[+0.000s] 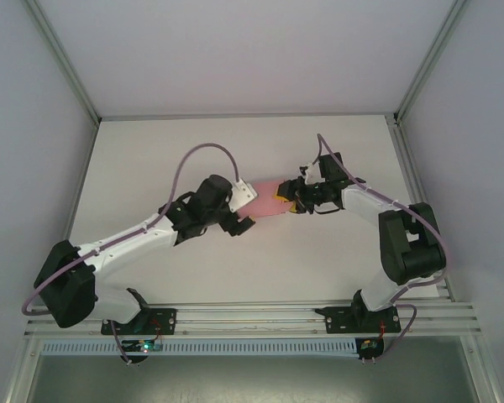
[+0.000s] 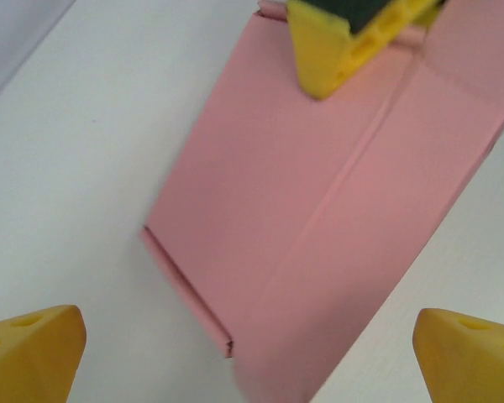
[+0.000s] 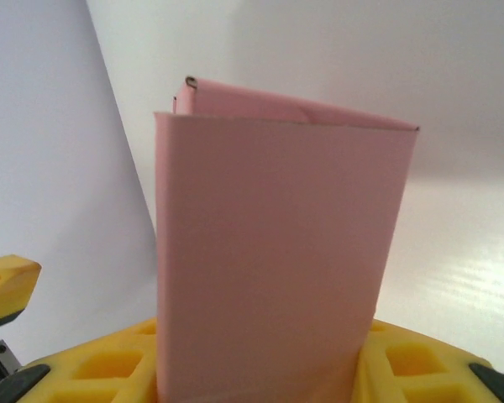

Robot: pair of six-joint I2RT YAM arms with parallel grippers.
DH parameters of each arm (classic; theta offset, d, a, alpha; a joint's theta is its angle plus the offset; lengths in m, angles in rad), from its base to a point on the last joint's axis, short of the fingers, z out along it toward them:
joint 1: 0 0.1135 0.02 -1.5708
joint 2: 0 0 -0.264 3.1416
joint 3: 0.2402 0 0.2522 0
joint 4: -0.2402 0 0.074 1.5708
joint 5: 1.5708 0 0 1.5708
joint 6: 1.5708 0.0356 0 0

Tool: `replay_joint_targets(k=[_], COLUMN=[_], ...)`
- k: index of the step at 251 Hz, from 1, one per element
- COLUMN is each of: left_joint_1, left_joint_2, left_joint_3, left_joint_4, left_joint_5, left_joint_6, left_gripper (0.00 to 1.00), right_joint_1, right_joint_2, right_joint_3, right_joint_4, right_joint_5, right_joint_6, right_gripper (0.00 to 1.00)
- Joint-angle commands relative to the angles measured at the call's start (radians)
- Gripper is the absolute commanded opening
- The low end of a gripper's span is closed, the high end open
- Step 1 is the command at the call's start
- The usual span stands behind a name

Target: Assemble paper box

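Top view: paper box (image 1: 267,198) at frame centre, over the table (image 1: 151,159), between both end effectors. Left end effector (image 1: 240,210) is just left of the box. Right end effector (image 1: 291,201) is at the box's right edge, touching it. Arm bases sit at bottom left and bottom right.

Left wrist view: box runs from top centre to lower middle. Left fingertips (image 2: 34,353) sit in the bottom corners, spread wide, apart from the box. A right end effector finger is at the top, on the box's far end.

Right wrist view: box rises from bottom centre, its lower end clamped against the right pads (image 3: 420,365).
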Motion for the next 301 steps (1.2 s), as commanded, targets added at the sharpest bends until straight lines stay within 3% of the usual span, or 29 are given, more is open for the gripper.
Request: replay_joint_targets(k=[1,83,106,132,176,202,230,263,270,282,301], left_joint_1=[-0.052,-0.094,-0.089,-0.086,-0.086,-0.083,-0.073,-0.074,-0.072,-0.070,-0.060], left_joint_2=[0.045,0.087,0.123,0.144,0.117,0.122,0.153,0.172,0.171,0.170,0.173], left_joint_3=[-0.003,-0.061,-0.010,-0.006,-0.017,-0.007,0.020,0.052,0.054,0.057,0.068], left_joint_4=[-0.001,0.218,0.125,0.150,0.204,0.194,0.195,0.166,0.160,0.154,0.104], left_joint_5=[-0.196,-0.221,-0.244,-0.244,-0.202,-0.201,-0.237,-0.237,-0.232,-0.222,-0.195], left_joint_6=[0.281,0.405,0.411,0.413,0.428,0.452,0.456,0.439,0.434,0.430,0.428], left_gripper=[1.00,1.00,1.00,0.97,0.83,0.58,0.51,0.43,0.42,0.38,0.32], right_joint_1=[-0.015,-0.032,-0.030,-0.028,-0.027,-0.016,-0.001,-0.002,-0.007,-0.021,-0.054], right_joint_2=[-0.001,-0.053,-0.084,-0.104,-0.101,-0.107,-0.116,-0.133,-0.142,-0.155,-0.179], right_joint_3=[0.018,0.007,-0.006,-0.034,-0.048,-0.042,-0.045,-0.050,-0.050,-0.046,-0.034], right_joint_4=[-0.091,-0.128,-0.139,-0.121,-0.149,-0.164,-0.166,-0.166,-0.165,-0.148,-0.149], right_joint_5=[-0.108,-0.182,-0.188,-0.190,-0.210,-0.207,-0.206,-0.183,-0.170,-0.155,-0.124], right_joint_6=[0.114,0.282,0.295,0.327,0.303,0.291,0.297,0.285,0.279,0.272,0.245], right_gripper=[0.41,0.40,0.40,0.40,0.40,0.41,0.43,0.54,0.62,0.97,0.98])
